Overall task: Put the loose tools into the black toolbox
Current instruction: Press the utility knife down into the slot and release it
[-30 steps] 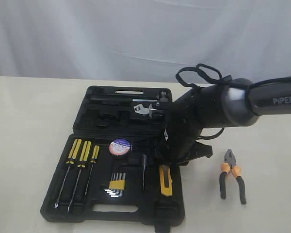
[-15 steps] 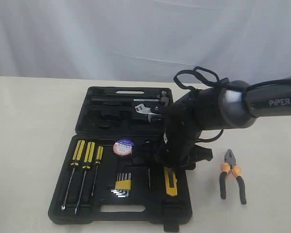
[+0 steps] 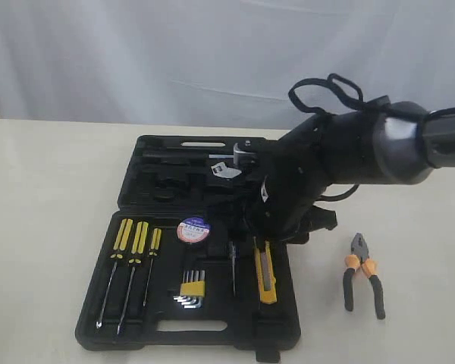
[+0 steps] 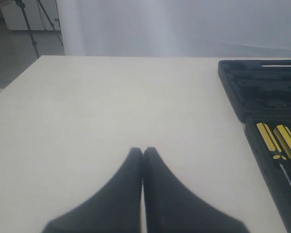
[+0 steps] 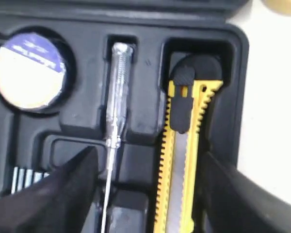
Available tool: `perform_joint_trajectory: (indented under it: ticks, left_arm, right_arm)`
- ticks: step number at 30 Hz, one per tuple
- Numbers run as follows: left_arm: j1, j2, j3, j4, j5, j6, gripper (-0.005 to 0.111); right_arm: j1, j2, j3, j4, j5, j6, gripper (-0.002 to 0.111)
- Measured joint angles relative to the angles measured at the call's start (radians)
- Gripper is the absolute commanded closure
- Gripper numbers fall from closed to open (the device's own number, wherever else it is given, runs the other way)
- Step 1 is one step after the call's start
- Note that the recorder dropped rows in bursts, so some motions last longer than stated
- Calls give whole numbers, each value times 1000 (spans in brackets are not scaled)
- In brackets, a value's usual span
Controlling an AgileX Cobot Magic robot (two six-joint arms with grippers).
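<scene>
Yellow-black utility knife (image 5: pixel 177 170): lies seated in its moulded slot along the black toolbox's (image 3: pixel 136 334) right edge, so the right gripper (image 5: pixel 148 179) straddling it is only partly open, gripping nothing.

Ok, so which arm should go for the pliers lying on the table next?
Probably right. The pliers lie right of the toolbox, near the right pincer, which hangs open over the utility knife. The left pincer is shut, over the table beyond the box's other side.

Knife (image 3: pixel 264 273) in toolbox (image 3: pixel 280 322); pliers (image 3: pixel 358 246) right
</scene>
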Motion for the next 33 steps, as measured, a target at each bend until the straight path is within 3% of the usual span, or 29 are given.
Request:
perform_joint_trajectory:
  ticks: [1,3,4,5,15,33]
  left_arm:
    - [0,0,0,0,0,0,107]
    - [0,0,0,0,0,0,107]
    - [0,0,0,0,0,0,107]
    - [0,0,0,0,0,0,107]
    - [0,0,0,0,0,0,107]
    - [0,0,0,0,0,0,107]
  right_arm:
    - [0,-16,0,-2,2,-16,54]
    - [0,-30,0,-4,13,-55,79]
    - [0,-34,0,-4,21,-77,100]
    - [0,-35,0,-4,37,-117,108]
    - [0,-37,18,-23,133,-284,109]
    - [-2,38,81,-31,-3,-322,109]
